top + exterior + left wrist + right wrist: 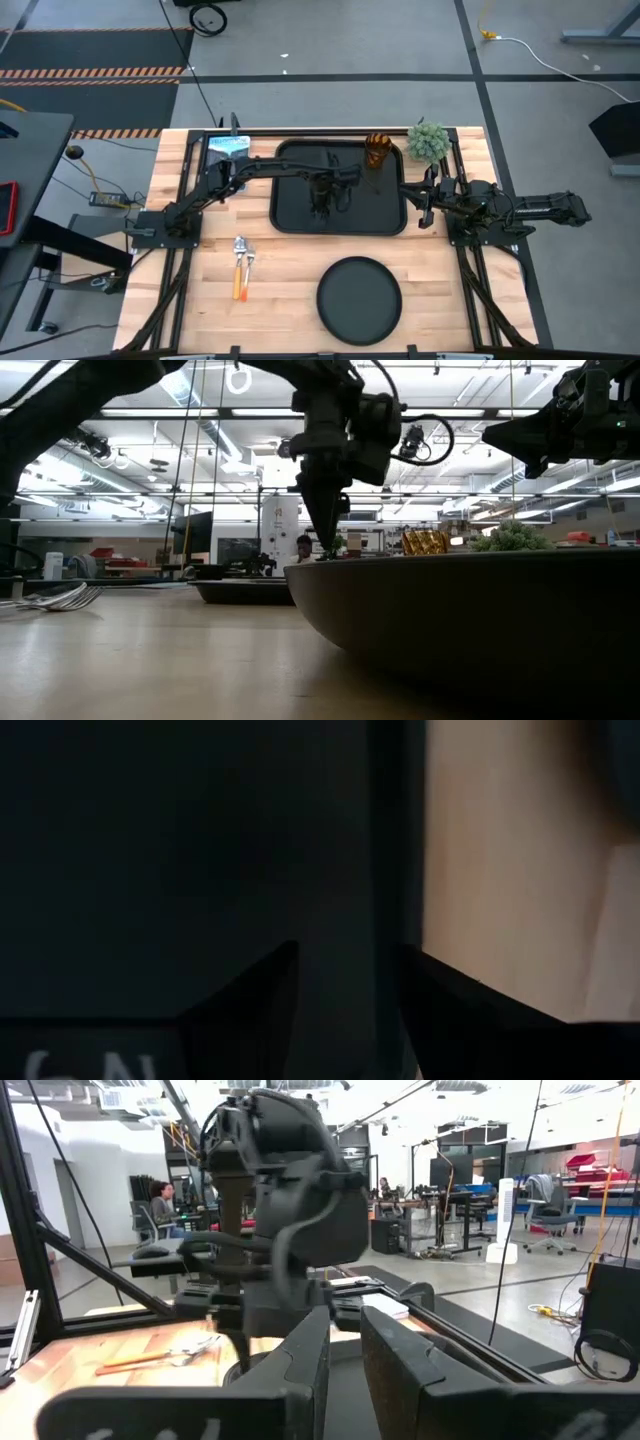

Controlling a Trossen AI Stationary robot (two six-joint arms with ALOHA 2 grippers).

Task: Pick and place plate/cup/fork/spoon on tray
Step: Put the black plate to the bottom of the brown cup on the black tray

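The black tray (385, 215) lies at the table's far middle. The amber cup (377, 150) stands upright in its far right corner. My left gripper (322, 200) points down over the tray's middle, open and empty, with its tips well above the tray floor (180, 860). The round black plate (359, 300) lies flat near the table's near edge. The orange-handled fork and spoon (242, 268) lie side by side on the wood to the plate's left. My right gripper (422, 205) waits, slightly open and empty, beside the tray's right edge.
A small green plant (428, 142) stands at the far right, just past the cup. A blue-white picture card (228, 148) lies at the far left. Bare wood lies between the tray and the plate. People sit in the room beyond the table.
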